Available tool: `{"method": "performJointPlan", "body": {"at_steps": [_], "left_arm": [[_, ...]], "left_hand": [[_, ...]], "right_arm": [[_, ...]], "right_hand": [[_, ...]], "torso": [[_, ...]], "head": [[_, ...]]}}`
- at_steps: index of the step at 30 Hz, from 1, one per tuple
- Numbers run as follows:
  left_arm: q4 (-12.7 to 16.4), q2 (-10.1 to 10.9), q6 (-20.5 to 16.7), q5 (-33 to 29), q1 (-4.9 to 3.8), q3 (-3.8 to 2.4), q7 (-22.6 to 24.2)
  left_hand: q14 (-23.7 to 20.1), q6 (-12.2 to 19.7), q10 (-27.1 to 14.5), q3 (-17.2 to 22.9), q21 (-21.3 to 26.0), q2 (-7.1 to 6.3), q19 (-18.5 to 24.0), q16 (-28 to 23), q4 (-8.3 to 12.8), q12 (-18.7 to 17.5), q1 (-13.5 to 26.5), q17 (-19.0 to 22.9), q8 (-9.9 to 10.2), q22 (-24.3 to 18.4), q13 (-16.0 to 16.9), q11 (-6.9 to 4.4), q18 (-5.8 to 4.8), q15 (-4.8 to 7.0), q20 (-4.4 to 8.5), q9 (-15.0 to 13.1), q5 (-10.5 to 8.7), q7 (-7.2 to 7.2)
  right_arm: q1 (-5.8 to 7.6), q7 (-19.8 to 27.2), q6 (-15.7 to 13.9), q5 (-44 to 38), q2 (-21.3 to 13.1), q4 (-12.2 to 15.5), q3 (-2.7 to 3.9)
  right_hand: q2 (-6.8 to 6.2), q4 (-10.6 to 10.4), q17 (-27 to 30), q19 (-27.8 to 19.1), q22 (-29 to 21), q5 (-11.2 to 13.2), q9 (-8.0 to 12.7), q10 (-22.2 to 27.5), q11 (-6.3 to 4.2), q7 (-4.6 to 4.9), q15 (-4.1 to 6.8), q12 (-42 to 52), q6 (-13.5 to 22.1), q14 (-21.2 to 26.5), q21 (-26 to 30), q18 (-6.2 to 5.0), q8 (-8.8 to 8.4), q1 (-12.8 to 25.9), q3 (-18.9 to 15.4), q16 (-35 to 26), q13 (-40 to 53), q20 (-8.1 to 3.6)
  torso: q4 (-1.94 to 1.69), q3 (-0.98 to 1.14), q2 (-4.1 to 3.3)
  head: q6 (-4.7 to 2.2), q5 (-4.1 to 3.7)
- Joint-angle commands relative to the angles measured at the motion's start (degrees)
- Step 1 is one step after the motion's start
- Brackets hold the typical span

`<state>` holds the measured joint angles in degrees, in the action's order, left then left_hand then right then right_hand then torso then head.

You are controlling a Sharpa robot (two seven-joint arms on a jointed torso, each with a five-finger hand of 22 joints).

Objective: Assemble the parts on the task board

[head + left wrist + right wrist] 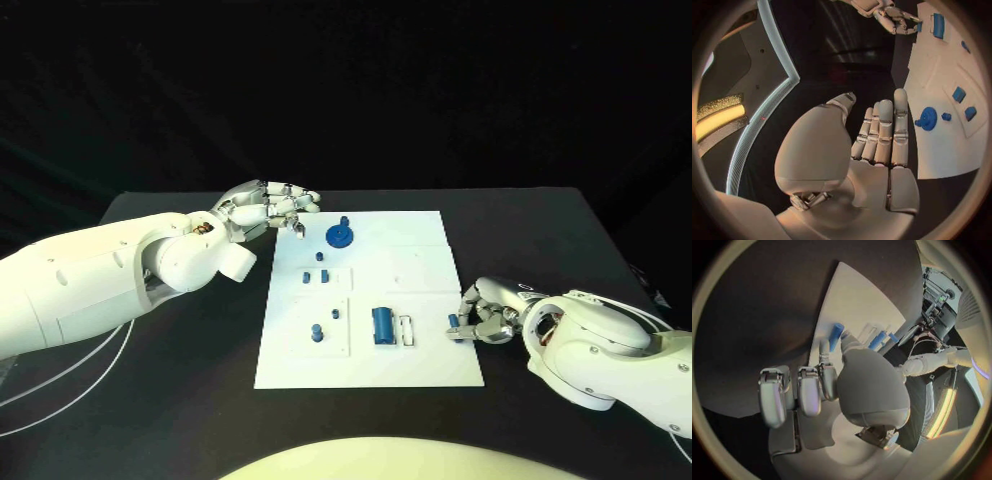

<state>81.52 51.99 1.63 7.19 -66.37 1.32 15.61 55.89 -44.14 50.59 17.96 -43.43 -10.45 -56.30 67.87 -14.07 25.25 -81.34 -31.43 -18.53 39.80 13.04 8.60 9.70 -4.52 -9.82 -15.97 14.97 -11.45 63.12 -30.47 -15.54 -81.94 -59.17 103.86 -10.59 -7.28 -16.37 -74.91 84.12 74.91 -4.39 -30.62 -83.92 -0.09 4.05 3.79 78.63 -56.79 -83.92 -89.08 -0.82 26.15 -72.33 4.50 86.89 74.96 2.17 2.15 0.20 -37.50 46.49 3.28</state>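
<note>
The white task board (418, 270) lies in the middle of the black table. A blue gear (339, 236) stands near its far left corner, also seen in the left wrist view as the gear (927, 118). My left hand (274, 208) hovers just left of the gear with nothing in it; its fingers (882, 132) are stretched out side by side. My right hand (486, 312) is at the board's right edge and pinches a small blue peg (453, 322), the peg (836, 333) showing between thumb and finger. A larger blue cylinder (382, 325) lies on the board to the left of that hand.
Several small blue pegs (326, 275) stand in the board's left half, and two more (317, 331) near its front left. A white strip (408, 330) lies beside the blue cylinder. Black table (202, 400) surrounds the board.
</note>
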Motion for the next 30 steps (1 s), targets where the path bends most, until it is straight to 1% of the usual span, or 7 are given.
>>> {"method": "performJointPlan", "body": {"at_steps": [1,6,15,17,20,25,30], "left_arm": [[0.14,-0.02,0.95,-0.33,-0.02,-0.04,0.35],[0.19,0.00,0.96,-0.32,-0.02,-0.04,0.34],[0.24,0.07,1.00,-0.30,-0.02,-0.04,0.29],[0.24,0.06,1.04,-0.29,-0.02,-0.04,0.26],[0.24,0.04,1.10,-0.28,-0.02,-0.04,0.22],[0.21,0.05,1.11,-0.26,-0.02,-0.04,0.15],[0.20,0.00,1.16,-0.25,-0.02,-0.04,0.14]], "left_hand": [[-0.45,-0.30,-0.37,-0.14,0.37,0.17,-0.07,0.25,-0.35,0.16,-0.44,0.06,-0.14,-0.06,0.01,0.02,0.80,-0.05,-0.06,0.06,-0.08,-0.96],[-0.45,-0.30,-0.37,-0.14,0.37,0.17,-0.07,0.25,-0.35,0.16,-0.44,0.06,-0.14,-0.06,0.01,0.02,0.80,-0.05,-0.06,0.06,-0.08,-0.96],[-0.47,-0.31,-0.37,-0.22,0.39,0.20,-0.08,0.29,-0.46,0.23,-0.51,0.11,-0.21,-0.06,0.00,0.01,0.80,-0.05,-0.06,0.09,-0.07,-0.95],[-0.47,-0.31,-0.37,-0.22,0.39,0.20,-0.08,0.29,-0.46,0.23,-0.51,0.11,-0.21,-0.06,0.00,0.01,0.80,-0.05,-0.06,0.09,-0.07,-0.95],[-0.47,-0.31,-0.37,-0.22,0.39,0.20,-0.08,0.29,-0.46,0.23,-0.51,0.11,-0.21,-0.06,0.00,0.01,0.80,-0.05,-0.06,0.09,-0.07,-0.95],[-0.47,-0.31,-0.37,-0.22,0.39,0.20,-0.08,0.29,-0.46,0.23,-0.51,0.11,-0.21,-0.06,0.00,0.01,0.80,-0.05,-0.06,0.09,-0.07,-0.95],[-0.47,-0.31,-0.37,-0.22,0.39,0.20,-0.08,0.29,-0.46,0.23,-0.51,0.11,-0.21,-0.06,0.00,0.01,0.80,-0.05,-0.06,0.09,-0.07,-0.95]], "right_arm": [[-0.38,-0.34,1.25,-0.57,0.45,-0.34,-0.16],[-0.60,-0.69,3.63,-1.87,1.08,-1.41,-0.25],[-1.08,-1.14,5.91,-4.65,2.32,-2.61,-0.43],[-1.13,-1.18,5.22,-4.35,2.42,-2.54,-0.44],[-1.16,-1.18,3.52,-1.96,2.32,-2.15,-0.45],[-0.55,-1.05,-1.38,4.75,1.54,-0.31,-0.40],[0.94,-0.95,-3.80,9.06,1.04,1.71,-0.32]], "right_hand": [[0.69,0.53,-8.74,5.66,14.89,0.18,0.07,-0.56,-0.44,-0.36,0.38,0.11,-0.11,-4.82,-0.29,0.67,0.14,-2.40,1.66,-0.19,8.19,-0.06],[0.26,2.07,-8.63,5.63,14.86,-1.23,0.34,-0.39,-0.67,-0.57,0.61,-0.16,0.04,-4.79,-0.18,0.65,-0.16,-6.67,5.64,-0.28,8.11,-0.31],[-3.20,4.23,-8.81,5.68,14.91,-4.29,1.23,-0.16,-0.59,-0.41,0.53,-0.54,-0.91,-4.81,-0.32,0.68,-0.91,-9.37,14.70,-0.25,8.04,-0.30],[-3.62,4.77,-8.83,5.70,14.93,-6.03,1.32,-0.18,-0.61,-0.42,0.56,-0.51,-1.12,-4.81,-0.38,0.70,-0.97,-9.31,16.86,-0.25,8.09,-0.32],[-4.61,5.63,-8.86,5.71,14.93,-10.61,1.11,-0.26,-0.75,-0.57,0.63,-0.49,-1.36,-4.82,-0.38,0.70,-0.67,-7.46,21.05,-0.24,8.15,-0.40],[-5.41,7.90,-9.18,5.80,15.02,-16.74,-0.38,-0.65,-0.96,-0.75,0.81,-0.12,-0.69,-4.90,-0.67,0.76,0.86,-3.54,25.77,-0.08,8.40,-0.59],[-5.14,8.62,-9.12,5.86,15.07,-18.06,-0.90,-0.73,-0.97,-0.85,0.88,-0.11,-0.38,-4.89,-0.83,0.80,1.35,-2.66,26.77,-0.12,8.41,-0.62]], "torso": [[-0.01,0.00,-0.01],[0.03,-0.04,0.06],[0.02,-0.01,0.04],[0.00,-0.02,0.04],[-0.01,-0.04,0.04],[0.02,-0.02,0.04],[0.02,-0.04,0.04]], "head": [[0.09,0.01],[0.14,0.14],[0.25,0.22],[0.22,0.17],[0.20,0.13],[0.20,0.13],[0.17,0.01]]}}
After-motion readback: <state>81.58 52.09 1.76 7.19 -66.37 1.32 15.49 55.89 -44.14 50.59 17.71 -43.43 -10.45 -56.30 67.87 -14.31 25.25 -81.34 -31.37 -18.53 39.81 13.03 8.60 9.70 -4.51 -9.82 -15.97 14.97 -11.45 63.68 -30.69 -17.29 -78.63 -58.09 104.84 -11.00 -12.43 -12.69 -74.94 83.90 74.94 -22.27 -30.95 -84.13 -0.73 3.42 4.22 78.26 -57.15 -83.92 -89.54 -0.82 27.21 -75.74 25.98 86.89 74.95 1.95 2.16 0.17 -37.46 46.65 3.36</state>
